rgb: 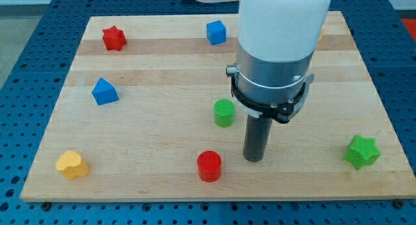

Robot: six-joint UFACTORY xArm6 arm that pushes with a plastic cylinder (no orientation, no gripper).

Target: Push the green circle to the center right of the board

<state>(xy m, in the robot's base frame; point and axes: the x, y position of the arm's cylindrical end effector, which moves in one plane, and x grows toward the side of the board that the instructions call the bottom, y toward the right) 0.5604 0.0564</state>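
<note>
My tip (254,158), the end effector here, is a plain dark rod with nothing to open or close; it is holding nothing and touching no block, resting on the pale wooden bench (149,173). The green plastic circle (224,112) is sitting near it, up and to the view's left. Risk: the tip is lying on the circle's right, so a direct shove would be sending it leftward, or up the view, away from the red circle (209,166) just left of the tip.
</note>
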